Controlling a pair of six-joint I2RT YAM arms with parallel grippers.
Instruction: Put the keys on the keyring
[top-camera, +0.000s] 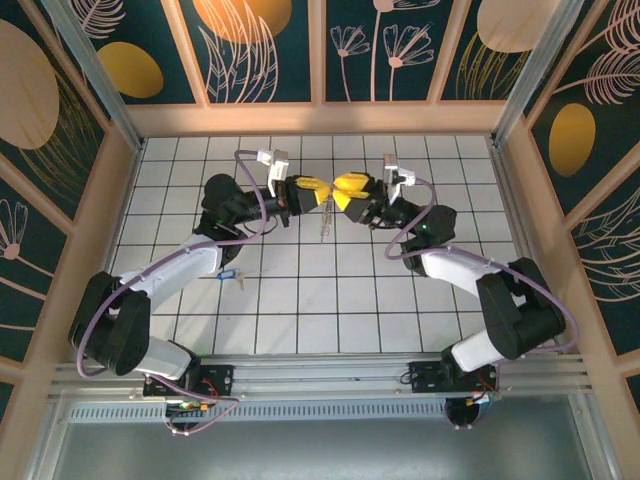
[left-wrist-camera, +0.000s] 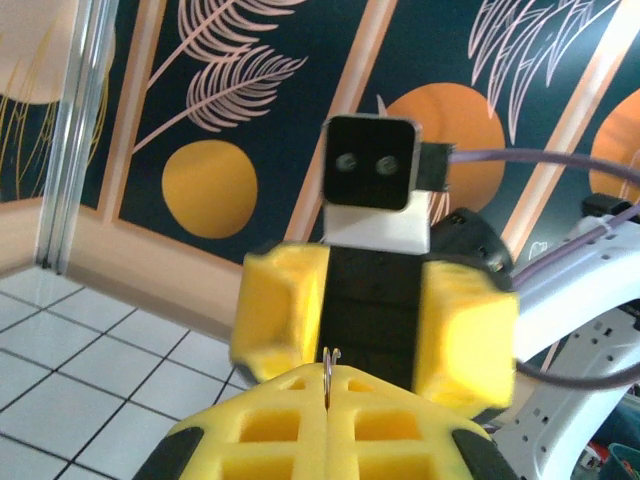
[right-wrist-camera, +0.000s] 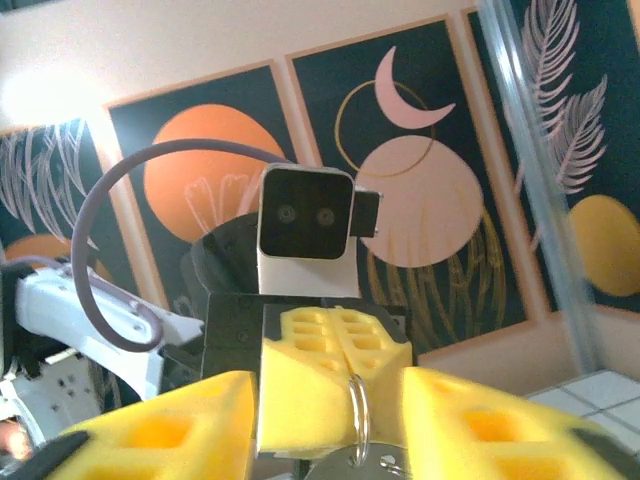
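A white tiled table (top-camera: 400, 300) sits inside a booth whose walls (top-camera: 260, 50) are dark teal panels painted with pale leaves and orange discs, framed in light wood. A left arm (top-camera: 180, 270) and a right arm (top-camera: 470, 270) rise from the near edge and meet nose to nose above the middle of the table. There are two yellow-padded grippers, one ring and one blue-headed key. From above, the key (top-camera: 229, 272) lies flat on the tiles just beside the left arm, well apart from the grippers. A thin pale sliver (top-camera: 325, 218) hangs below the meeting point, too small to identify. The wrist views show what the overhead view cannot. The left gripper (left-wrist-camera: 330, 395) has its fingers pressed together, pinching a thin metal keyring (left-wrist-camera: 332, 362) upright at the tips. The right gripper (left-wrist-camera: 375, 330) is spread wide, its two fingers either side of the left fingertips and gripping nothing.
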